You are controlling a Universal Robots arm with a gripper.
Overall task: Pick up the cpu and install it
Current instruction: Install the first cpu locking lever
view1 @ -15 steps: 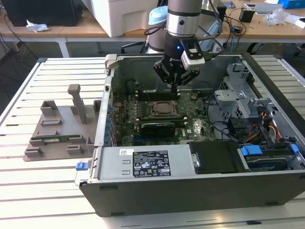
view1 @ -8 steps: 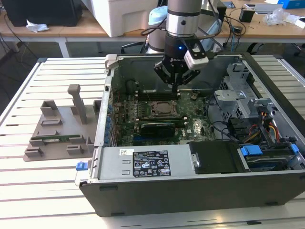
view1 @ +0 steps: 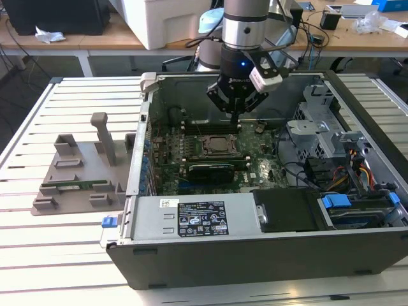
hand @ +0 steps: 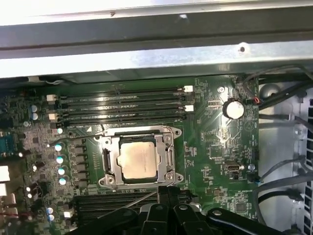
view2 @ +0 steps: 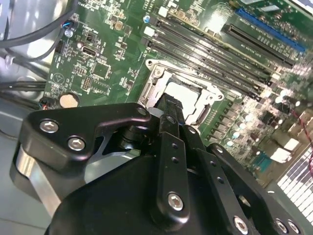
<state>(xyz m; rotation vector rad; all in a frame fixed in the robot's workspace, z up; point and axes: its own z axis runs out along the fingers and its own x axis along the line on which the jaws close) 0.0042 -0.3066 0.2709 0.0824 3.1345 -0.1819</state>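
Slatted table (view1: 70, 255) is bearing an open computer (view1: 255, 264). Gripper (view1: 234, 116), fingers pinched together and empty, is hovering near the cpu (hand: 138, 159) lying in its socket (hand: 108, 161). Placement seems done; any next move is calling for a gentle, straight path.

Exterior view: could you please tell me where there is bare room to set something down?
Bare slats of the table lie in front of the grey fixture and beyond it, on the exterior view's left. Inside the computer case it is crowded, with the gripper over the motherboard.
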